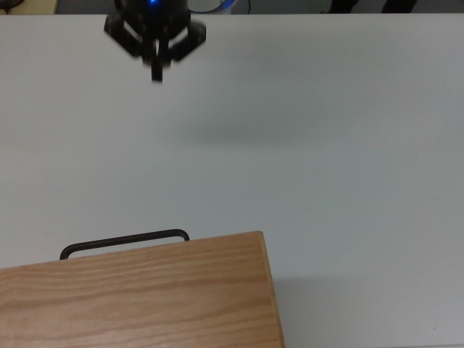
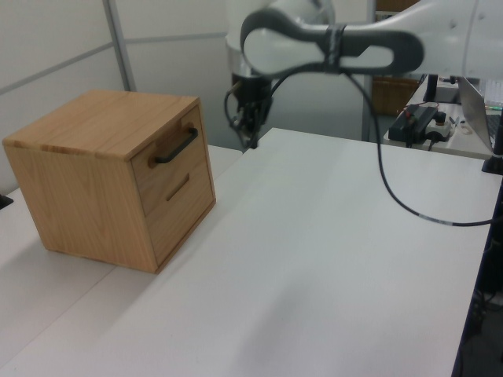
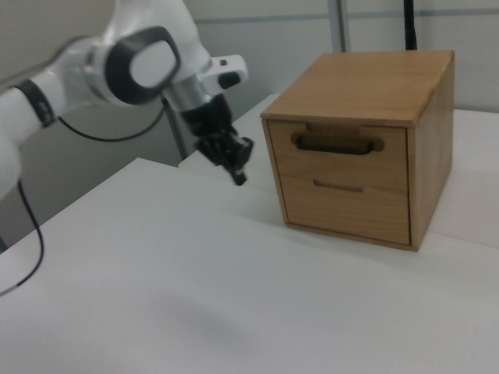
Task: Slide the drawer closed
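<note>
The drawer [image 3: 337,153] sits flush in the upper front of the oak cabinet [image 2: 94,126]; its front panel carries a black bar handle [image 3: 334,145]. In the top view only the handle [image 1: 123,241] shows, past the cabinet top's [image 1: 138,297] edge. My gripper [image 1: 156,72] hangs well away from the handle, near the top view's upper edge, fingers together and holding nothing. In the left view the gripper [image 2: 252,141] floats above the table's far side, right of the cabinet. In the right view the gripper [image 3: 238,178] is left of the drawer front.
A second, lower drawer [image 3: 337,201] with a small notch handle sits under the first. The white table [image 2: 314,259] spreads in front of the cabinet. A black cable [image 2: 409,208] droops from the arm. Equipment and a laptop [image 2: 491,118] stand at the left view's far right.
</note>
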